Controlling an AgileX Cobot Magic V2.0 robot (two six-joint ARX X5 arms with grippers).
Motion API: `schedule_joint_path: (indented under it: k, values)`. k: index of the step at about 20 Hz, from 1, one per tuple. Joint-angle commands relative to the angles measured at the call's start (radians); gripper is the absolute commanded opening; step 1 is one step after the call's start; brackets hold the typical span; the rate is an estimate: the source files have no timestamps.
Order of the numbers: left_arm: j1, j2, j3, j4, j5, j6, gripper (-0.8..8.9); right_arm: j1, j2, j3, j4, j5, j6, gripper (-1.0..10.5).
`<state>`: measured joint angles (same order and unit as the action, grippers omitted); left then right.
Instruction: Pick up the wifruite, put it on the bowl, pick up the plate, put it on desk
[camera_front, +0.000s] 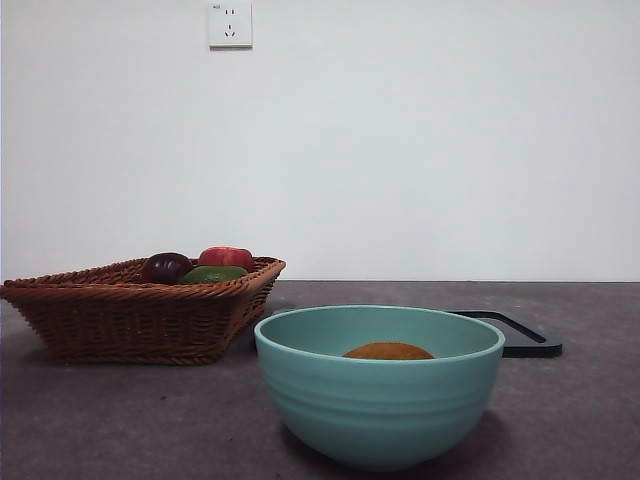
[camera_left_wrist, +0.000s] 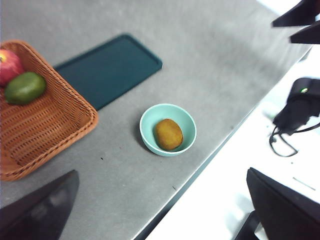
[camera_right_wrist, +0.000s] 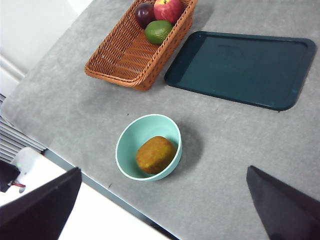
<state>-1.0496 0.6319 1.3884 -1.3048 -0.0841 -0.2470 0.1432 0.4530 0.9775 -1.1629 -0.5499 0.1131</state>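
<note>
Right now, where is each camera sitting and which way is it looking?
Front view: low at table height, looking level across the bowl to the basket and wall; no robot parts show.
Left wrist view: high up, looking down at the desk; two open jaws show.
Right wrist view: high up, looking down; open jaws too.
All views share the wifruite lying in the bowl.

No readable text, label, brand or number shows in any view. The white wall socket plate (camera_front: 230, 24), high on the far wall left of centre, carries a tiny dark mark at its upper left corner, too small to make out. The mint-green ridged bowl (camera_front: 380, 400), the brown wicker basket (camera_front: 130, 310) and the dark flat tray (camera_right_wrist: 240, 67) bear no lettering.
</note>
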Motion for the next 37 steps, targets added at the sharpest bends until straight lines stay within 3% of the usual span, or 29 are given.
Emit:
schedule_joint_path:
  k: [1,7,11,19,22,37]
  values:
    - [-0.010,-0.083,-0.034,0.010,-0.006,0.000,6.25,0.002,0.021,0.019,0.006,0.000,0.034,5.6]
    - [-0.010,-0.224,-0.145,0.010,-0.006,-0.003,6.25,0.024,0.161,0.019,0.011,-0.010,0.048,5.6]
    - [-0.010,-0.224,-0.148,0.014,-0.006,0.000,6.25,0.112,0.304,0.019,0.012,0.018,0.080,5.5]
    - [-0.010,-0.224,-0.148,0.019,-0.006,0.000,6.25,0.436,0.658,0.019,0.132,0.311,0.146,5.4]
    - [-0.010,-0.224,-0.148,0.018,-0.006,0.000,6.25,0.487,0.748,0.019,0.161,0.347,0.159,5.4]
    - [-0.010,-0.224,-0.148,0.018,-0.006,0.000,6.25,0.533,1.098,0.019,0.361,0.394,0.164,5.1]
